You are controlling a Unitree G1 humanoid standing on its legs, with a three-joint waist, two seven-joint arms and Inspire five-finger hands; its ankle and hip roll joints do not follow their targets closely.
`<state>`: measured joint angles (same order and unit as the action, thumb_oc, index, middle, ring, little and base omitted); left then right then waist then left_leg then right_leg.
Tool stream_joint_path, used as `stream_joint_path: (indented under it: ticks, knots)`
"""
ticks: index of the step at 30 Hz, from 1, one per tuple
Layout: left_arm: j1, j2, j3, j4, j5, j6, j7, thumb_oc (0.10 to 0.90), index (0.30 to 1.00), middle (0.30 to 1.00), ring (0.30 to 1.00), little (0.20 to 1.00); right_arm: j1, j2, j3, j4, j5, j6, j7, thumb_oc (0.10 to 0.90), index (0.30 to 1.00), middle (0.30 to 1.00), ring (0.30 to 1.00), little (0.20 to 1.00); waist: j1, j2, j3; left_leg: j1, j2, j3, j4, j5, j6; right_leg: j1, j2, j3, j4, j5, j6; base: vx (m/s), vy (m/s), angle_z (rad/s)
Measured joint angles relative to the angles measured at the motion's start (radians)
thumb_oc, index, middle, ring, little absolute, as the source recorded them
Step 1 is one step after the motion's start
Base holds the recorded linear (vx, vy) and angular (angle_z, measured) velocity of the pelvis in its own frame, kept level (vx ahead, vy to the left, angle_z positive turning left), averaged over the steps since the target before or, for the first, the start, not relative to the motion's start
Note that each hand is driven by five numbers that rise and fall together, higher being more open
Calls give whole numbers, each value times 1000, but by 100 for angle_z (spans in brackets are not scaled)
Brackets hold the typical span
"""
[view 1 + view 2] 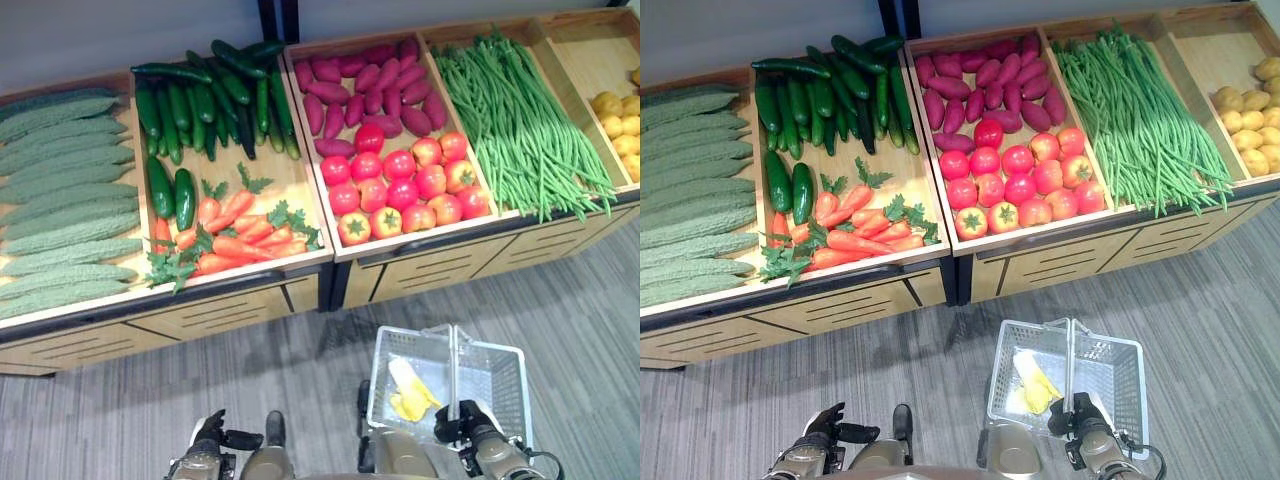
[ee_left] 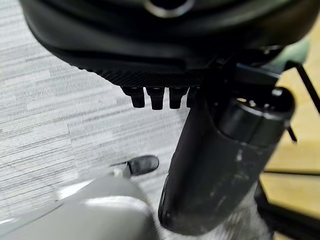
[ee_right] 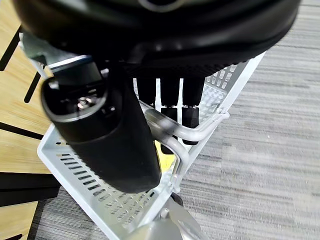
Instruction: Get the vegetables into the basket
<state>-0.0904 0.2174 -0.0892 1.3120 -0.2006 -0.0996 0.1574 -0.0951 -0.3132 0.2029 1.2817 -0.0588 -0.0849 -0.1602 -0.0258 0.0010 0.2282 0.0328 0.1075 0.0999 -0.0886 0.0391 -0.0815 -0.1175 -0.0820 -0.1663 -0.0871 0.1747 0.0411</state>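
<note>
While the right hand (image 3: 165, 107) curls its fingers around the metal handle (image 3: 192, 131) of the white basket (image 1: 500, 375), the basket hangs low over the grey floor (image 1: 120, 410), just in front of the wooden stand (image 1: 250, 300). One yellow and pale vegetable (image 1: 410, 392) lies inside the basket, against its left wall. The left hand (image 1: 212, 432) shows near the floor, well to the left of the basket; its fingers are spread open in its wrist view and hold nothing. On the stand, the far left section holds rows of pale green bitter gourds (image 1: 65, 200). Next to it, dark cucumbers (image 1: 200, 95) fill the back of a wooden tray, and carrots (image 1: 235, 235) with leafy tops lie at that tray's front edge, with two more cucumbers beside them. The middle tray carries purple sweet potatoes (image 1: 365, 85) at the back and red tomatoes (image 1: 405, 185) at the front edge. To the right of it, long green beans (image 1: 520, 125) lie in a heap that reaches over the tray's front edge. Yellow potatoes (image 1: 620, 120) sit at the right edge of the last tray. No writing or label can be read on the stand, the trays or the basket.
</note>
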Motion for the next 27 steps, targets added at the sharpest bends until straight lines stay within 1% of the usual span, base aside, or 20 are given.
stream_joint_path:
  ticks: [1, 3, 6, 7, 8, 9, 10, 12, 13, 14, 16, 17, 18, 20, 22, 23, 24, 25, 26, 27]
  knots:
    - [0, 0, 28, -2, -23, -2, 8, 900, 1000, 1000, 1000, 1000, 4, 3, 0, 1, 0, 3, 0, 400, 300, 300, 300, 300, 4, -1, -1, 6, -3, 0, 0, -1, 3, 7, -2, 0, 0, 6, 10, 20, 62, 2]
    - [4, -4, 91, -6, -102, -6, 31, 900, 1000, 1000, 1000, 1000, 14, 8, 1, 8, -1, 3, 0, 400, 300, 300, 300, 300, 9, 0, -5, 27, -5, -2, 0, -5, 8, 29, -4, -2, 0, 5, 11, 9, 61, 3]
    - [22, -12, 187, -9, -247, -22, 77, 900, 1000, 1000, 1000, 1000, 32, 18, 5, 12, -5, 7, 1, 400, 300, 300, 300, 300, 12, -3, -55, 34, -7, -2, 1, -4, 6, 35, -5, -2, 0, 3, 10, -8, 60, 1]
    - [22, -16, 266, -12, -301, -28, 104, 900, 1000, 1000, 1000, 1000, 33, 24, 4, 15, -14, 7, 0, 400, 300, 300, 300, 300, 12, -7, -62, 40, -8, -2, 1, -4, 7, 41, -6, -2, 0, 3, 10, -12, 51, -1]
    - [20, -15, 290, -15, -323, -42, 134, 900, 1000, 1000, 1000, 1000, 34, 28, 4, 15, -20, 7, -1, 400, 300, 300, 300, 300, 11, -10, -64, 45, -9, -2, 1, -4, 7, 45, -7, -1, 0, 3, 10, -14, 84, -2]
    - [15, 6, 343, 8, -356, -63, 179, 900, 1000, 1000, 1000, 1000, 39, 35, 4, 15, -29, 6, -2, 400, 300, 300, 300, 300, 9, -17, -77, 47, -12, -1, 0, -6, 7, 46, -9, 1, 0, 2, 12, -3, 95, -12]
    - [9, 51, 440, 90, -383, -68, 221, 900, 1000, 1000, 1000, 1000, 58, 36, 4, 11, -45, 3, -2, 400, 300, 300, 300, 300, 6, -19, -106, 56, -12, 10, 0, -9, 8, 47, -8, 11, -1, -6, 22, 3, 75, -20]
    - [29, 107, 488, 158, -414, -67, 262, 900, 1000, 1000, 1000, 1000, 73, 35, 4, 21, -45, 1, -6, 400, 300, 300, 300, 300, 6, -16, -122, 69, -11, 27, 0, -16, 6, 53, -7, 23, -5, -6, 23, 9, 27, -23]
    - [39, 125, 500, 164, -431, -68, 278, 900, 1000, 1000, 1000, 1000, 78, 35, 4, 22, -45, 2, -6, 400, 300, 300, 300, 300, 6, -16, -122, 71, -11, 29, 0, -22, 10, 54, -7, 25, -5, -6, 23, 8, 20, -11]
    - [45, 131, 502, 166, -435, -70, 287, 900, 1000, 1000, 1000, 1000, 80, 35, 4, 22, -44, 2, -7, 400, 300, 300, 300, 300, 7, -16, -122, 70, -11, 29, 0, -25, 14, 53, -7, 26, -5, -6, 23, 0, 0, 0]
    - [70, 158, 559, 168, -475, -73, 308, 900, 1000, 1000, 1000, 1000, 89, 34, 1, 31, -43, 2, -5, 400, 300, 300, 300, 300, 12, -14, -124, 72, -13, 29, 0, -24, 14, 53, -8, 27, -5, -8, 20, 0, 0, 0]
    - [79, 161, 561, 168, -489, -77, 321, 900, 1000, 1000, 1000, 1000, 90, 34, 1, 33, -43, 2, -5, 400, 300, 300, 300, 300, 12, -14, -124, 72, -13, 29, 0, -24, 13, 53, -9, 26, -5, -8, 20, -8, 32, 1]
    - [103, 181, 593, 166, -490, -72, 328, 900, 1000, 1000, 1000, 1000, 92, 32, 0, 36, -43, 1, -3, 400, 300, 300, 300, 300, 16, -11, -126, 71, -14, 27, 0, -23, 13, 53, -9, 26, -5, -8, 18, -11, 24, 4]
    - [118, 195, 581, 131, -485, -68, 353, 900, 1000, 1000, 1000, 1000, 96, 28, 0, 39, -43, -2, -3, 400, 300, 300, 300, 300, 24, -11, -126, 70, -14, 25, 0, -22, 12, 52, -9, 24, -5, -8, 18, -3, 10, 2]
    - [139, 201, 561, 14, -440, -46, 388, 900, 1000, 1000, 1000, 1000, 109, 22, -2, 32, -43, -13, -4, 400, 300, 300, 300, 300, 38, -6, -126, 64, -14, 22, 1, -20, 11, 51, -10, 21, -4, -7, 17, -10, -5, 6]
    - [164, 205, 537, -103, -384, -43, 416, 900, 1000, 1000, 1000, 1000, 111, 21, -2, 30, -43, -19, -5, 400, 300, 300, 300, 300, 42, -11, -125, 62, -13, 17, 1, -15, 7, 50, -11, 15, -4, -4, 21, -1, -11, 15]
    - [181, 213, 537, -229, -313, -38, 446, 900, 1000, 1000, 1000, 1000, 112, 20, -3, 30, -44, -22, -7, 400, 300, 300, 300, 300, 50, -10, -124, 58, -11, 10, 1, -12, 5, 51, -11, 9, -5, -4, 20, -4, -20, 18]
    - [226, 220, 516, -439, -224, -1, 489, 900, 1000, 1000, 1000, 1000, 119, 21, -10, 29, -45, -31, -8, 400, 300, 300, 300, 300, 58, -15, -118, 52, -10, 1, 0, -11, 3, 52, -10, 2, -4, -3, 21, -14, -9, 26]
    - [258, 257, 460, -567, -133, -18, 512, 900, 1000, 1000, 1000, 1000, 126, 23, -28, 28, -45, -41, -10, 400, 300, 300, 300, 300, 63, -18, -116, 45, -8, -12, -3, -9, 0, 53, -10, -9, -3, -3, 21, 1, -14, 27]
    - [274, 289, 457, -685, -2, -28, 520, 900, 1000, 1000, 1000, 1000, 127, 24, -50, 28, -53, -43, -12, 400, 300, 300, 300, 300, 69, -23, -112, 44, -8, -18, 0, -7, 0, 52, -10, -14, -3, -3, 21, 9, -4, 23]
